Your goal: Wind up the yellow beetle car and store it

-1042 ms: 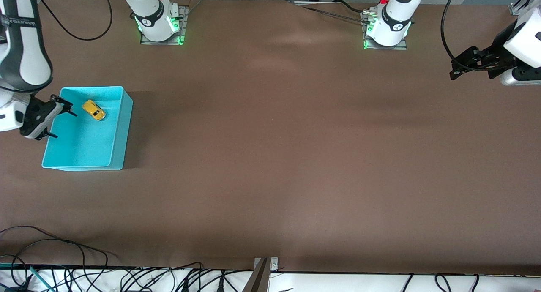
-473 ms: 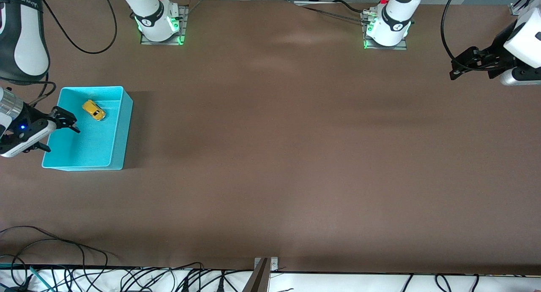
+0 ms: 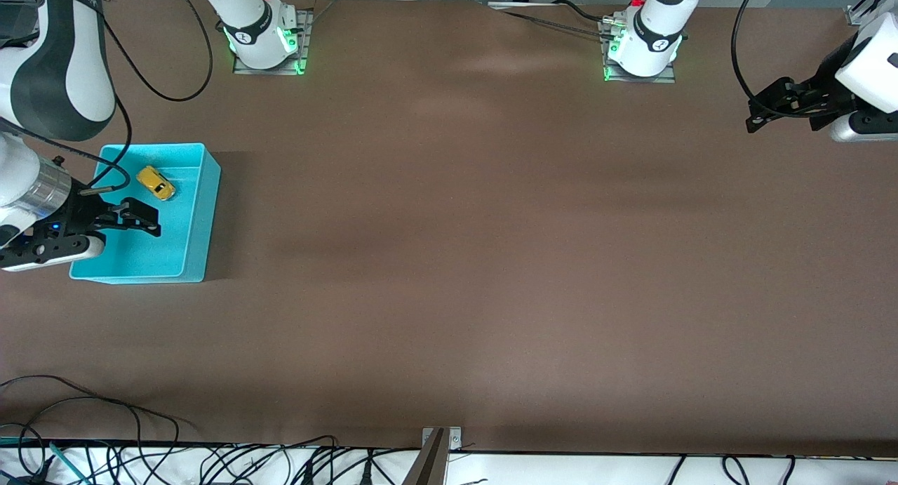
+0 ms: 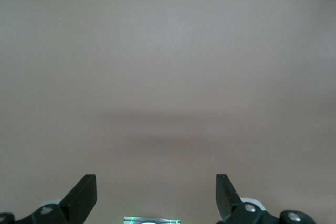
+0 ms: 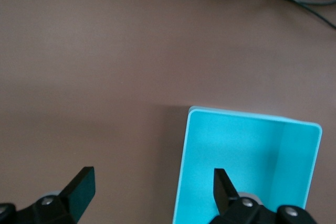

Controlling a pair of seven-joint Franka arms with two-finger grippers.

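The yellow beetle car (image 3: pixel 156 182) lies inside the turquoise bin (image 3: pixel 201 222), in the part farther from the front camera. My right gripper (image 3: pixel 144 217) is open and empty over the bin's nearer part, apart from the car. In the right wrist view the right gripper (image 5: pixel 152 190) is open, with one finger over the bin (image 5: pixel 247 156) and one over bare table; the car is out of that view. My left gripper (image 3: pixel 761 109) waits open and empty over the table at the left arm's end. The left wrist view shows the left gripper (image 4: pixel 155 195) over bare table only.
The bin stands at the right arm's end of the brown table (image 3: pixel 456 260). The arm bases (image 3: pixel 263 39) (image 3: pixel 642 46) stand along the table's edge farthest from the front camera. Cables (image 3: pixel 105 429) and a metal bracket (image 3: pixel 438 446) lie at the nearest edge.
My right gripper has swung from the bin's outer rim to over the bin's nearer part. The car and the left arm have not moved.
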